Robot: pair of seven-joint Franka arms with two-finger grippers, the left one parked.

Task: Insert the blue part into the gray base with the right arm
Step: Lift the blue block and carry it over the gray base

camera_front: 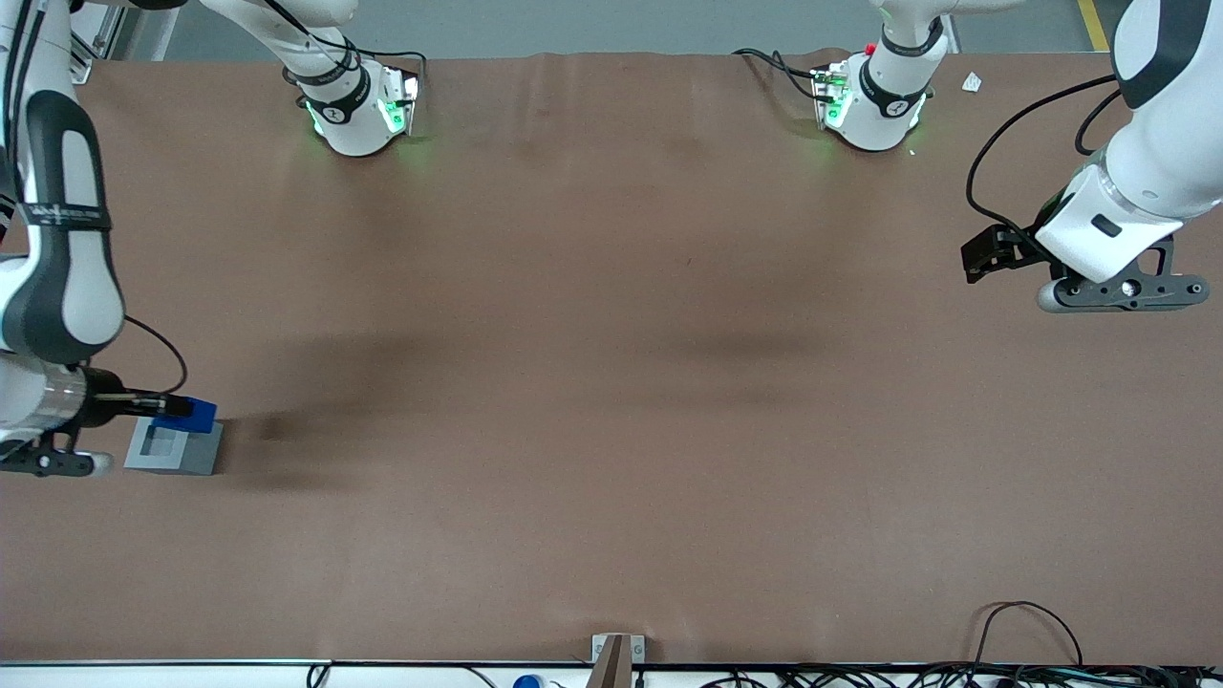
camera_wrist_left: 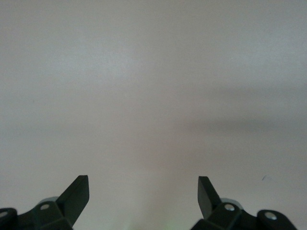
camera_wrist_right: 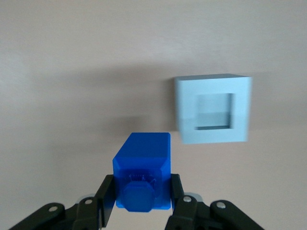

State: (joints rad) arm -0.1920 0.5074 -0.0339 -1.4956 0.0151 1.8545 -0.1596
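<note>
My right arm's gripper [camera_front: 177, 410] is shut on the blue part [camera_front: 191, 413] and holds it in the air, at the working arm's end of the table. In the right wrist view the blue part [camera_wrist_right: 142, 170] sits clamped between the two black fingers [camera_wrist_right: 106, 194], its nub facing the camera. The gray base [camera_front: 174, 447] stands on the brown table just below the held part and slightly nearer the front camera. Its square hole [camera_wrist_right: 214, 111] faces up and is open. The blue part is above the table beside the base, not over the hole.
The brown table mat [camera_front: 611, 382] spreads toward the parked arm's end. Two white arm bases [camera_front: 358, 105] stand at the table's back edge. Cables [camera_front: 1032, 631] lie along the front edge.
</note>
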